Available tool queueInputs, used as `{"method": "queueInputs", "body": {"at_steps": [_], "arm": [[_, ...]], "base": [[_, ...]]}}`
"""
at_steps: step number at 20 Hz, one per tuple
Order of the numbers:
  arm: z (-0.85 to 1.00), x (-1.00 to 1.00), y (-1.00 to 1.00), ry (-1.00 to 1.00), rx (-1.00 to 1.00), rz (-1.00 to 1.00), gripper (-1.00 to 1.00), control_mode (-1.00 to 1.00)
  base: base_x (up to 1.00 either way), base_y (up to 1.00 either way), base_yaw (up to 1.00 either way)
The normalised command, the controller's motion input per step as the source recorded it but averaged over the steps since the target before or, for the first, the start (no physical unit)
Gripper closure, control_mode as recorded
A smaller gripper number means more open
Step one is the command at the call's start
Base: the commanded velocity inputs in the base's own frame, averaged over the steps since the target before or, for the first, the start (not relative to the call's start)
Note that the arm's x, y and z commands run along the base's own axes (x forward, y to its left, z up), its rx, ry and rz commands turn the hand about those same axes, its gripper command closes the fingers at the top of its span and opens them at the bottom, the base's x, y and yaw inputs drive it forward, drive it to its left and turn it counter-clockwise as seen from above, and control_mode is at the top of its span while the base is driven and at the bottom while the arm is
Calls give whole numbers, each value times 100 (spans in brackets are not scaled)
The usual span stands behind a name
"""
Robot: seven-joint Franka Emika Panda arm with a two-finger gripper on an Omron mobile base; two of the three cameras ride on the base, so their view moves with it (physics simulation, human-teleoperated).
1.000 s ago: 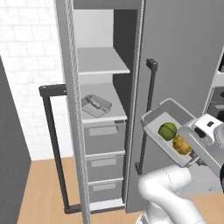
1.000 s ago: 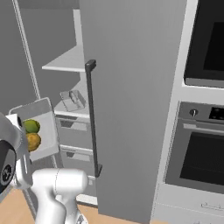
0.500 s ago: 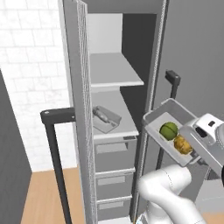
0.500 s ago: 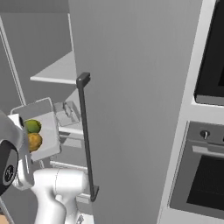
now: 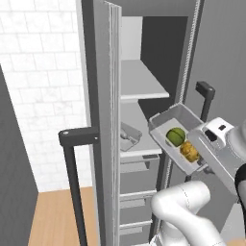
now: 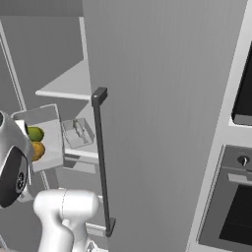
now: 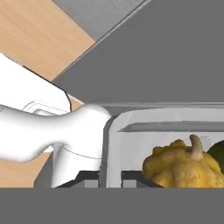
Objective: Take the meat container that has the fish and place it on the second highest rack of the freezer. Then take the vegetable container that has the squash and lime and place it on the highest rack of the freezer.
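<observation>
The white jointed arm rises from the base, bends at a rounded elbow and ends in a boxy white hand carrying the two-finger gripper, held at mid-height in front of the open narrow compartment of the tall matte grey freezer. The gripper is clamped on the near edge of a shallow pale grey rectangular tray, which tilts with its far end higher.

Left base view: inside the tray lie the small round dark green lime and, just beside it on the gripper's side, the lumpy yellow-orange squash. The flat pale highest rack lies above and behind the tray, apart from it. On the shelf below rests a second pale tray; its contents are too small to make out. Grey drawers sit beneath that shelf, and a dark bar handle stands on the open door.

Right base view: the freezer's closed neighbouring door with its long dark handle fills the middle, and a dark-glass wall oven appears at the right. The held tray shows at the left, near the second tray.

Hand view: the squash appears close up against the tray's rounded inner wall, with wooden floor beyond.
</observation>
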Motion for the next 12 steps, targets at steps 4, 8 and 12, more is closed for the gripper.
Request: {"method": "queueInputs", "body": {"at_steps": [4, 8, 12], "arm": [[16, 38, 18, -13, 14, -1, 100, -100], [22, 55, 49, -12, 2, -7, 100, -100], [50, 52, 34, -1, -6, -5, 100, -100]], "base": [[0, 0, 0], [0, 0, 0], [0, 0, 0]]}}
